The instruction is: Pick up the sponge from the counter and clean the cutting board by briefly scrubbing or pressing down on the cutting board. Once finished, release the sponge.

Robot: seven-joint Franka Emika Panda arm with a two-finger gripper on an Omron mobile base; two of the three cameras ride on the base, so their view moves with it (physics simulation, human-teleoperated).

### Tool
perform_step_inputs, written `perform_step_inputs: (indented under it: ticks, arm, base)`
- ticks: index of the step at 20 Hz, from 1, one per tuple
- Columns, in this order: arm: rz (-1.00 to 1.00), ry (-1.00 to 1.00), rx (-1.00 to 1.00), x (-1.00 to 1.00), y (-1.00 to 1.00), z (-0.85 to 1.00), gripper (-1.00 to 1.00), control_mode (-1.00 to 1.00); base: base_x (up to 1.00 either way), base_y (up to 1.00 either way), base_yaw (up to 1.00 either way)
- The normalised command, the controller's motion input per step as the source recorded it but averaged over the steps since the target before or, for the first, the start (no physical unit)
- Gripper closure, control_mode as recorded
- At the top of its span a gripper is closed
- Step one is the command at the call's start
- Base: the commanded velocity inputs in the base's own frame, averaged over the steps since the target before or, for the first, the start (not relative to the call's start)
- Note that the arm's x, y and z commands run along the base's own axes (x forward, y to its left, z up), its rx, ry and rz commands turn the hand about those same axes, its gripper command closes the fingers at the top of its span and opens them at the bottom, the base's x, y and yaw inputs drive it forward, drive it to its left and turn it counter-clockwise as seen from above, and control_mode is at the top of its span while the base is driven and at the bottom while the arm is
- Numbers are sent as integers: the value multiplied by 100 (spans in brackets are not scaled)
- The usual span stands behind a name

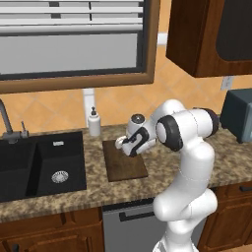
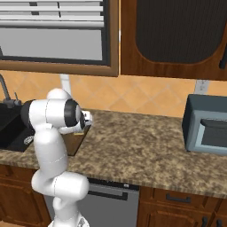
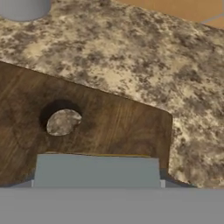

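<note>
Sponge point(image 3: 96, 169) is seen in the hand view as a grey-blue rectangular face with a thin yellow edge along its top, right at the camera's near edge, lying over the cutting board point(image 3: 113, 122). Position fits a sponge carried in the gripper, but the finger tips are not resolved there, so whether it is clenched or resting loose cannot be told.

Cutting board is dark brown wood with a hole point(image 3: 64, 121) near its short end; speckled stone is visible through the hole. The sponge sits close to that end, near the board's back right corner as seen from the base.

In the left base view the board point(image 1: 120, 165) lies on the counter point(image 1: 231, 157), between the sink point(image 1: 39, 162) and the arm, near the counter's front edge. The gripper point(image 1: 127, 144) is seen low over the board's back edge, wrist tilted down. Contact between sponge and board cannot be confirmed; the gap looks small or nil.

A soap dispenser point(image 1: 94, 122) stands at the counter's back edge, just beyond the board's far left corner. A toaster oven point(image 2: 206, 124) sits well apart at the right end.

Judged step: sponge already picked, scrub/press phase in hand. Next move calls for a short downward press or small rub kept inside the board outline, then the jaws opened to drop the sponge. Drift past the short end should be avoided.
</note>
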Motion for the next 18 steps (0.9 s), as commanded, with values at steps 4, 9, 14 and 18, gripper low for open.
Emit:
perform_step_inputs:
  ticks: [4, 9, 14, 18]
  arm:
    - [0, -9, -2, 45, -16, -16, 100, -100]
    - [0, -5, -5, 62, 0, -13, 100, -100]
    - [0, -12, -3, 24, -9, -29, 100, -100]
    - [0, -9, 0, -19, -65, -52, 100, -100]
  base:
    - [0, 0, 0]
    - [0, 0, 0]
    - [0, 0, 0]
    - [0, 0, 0]
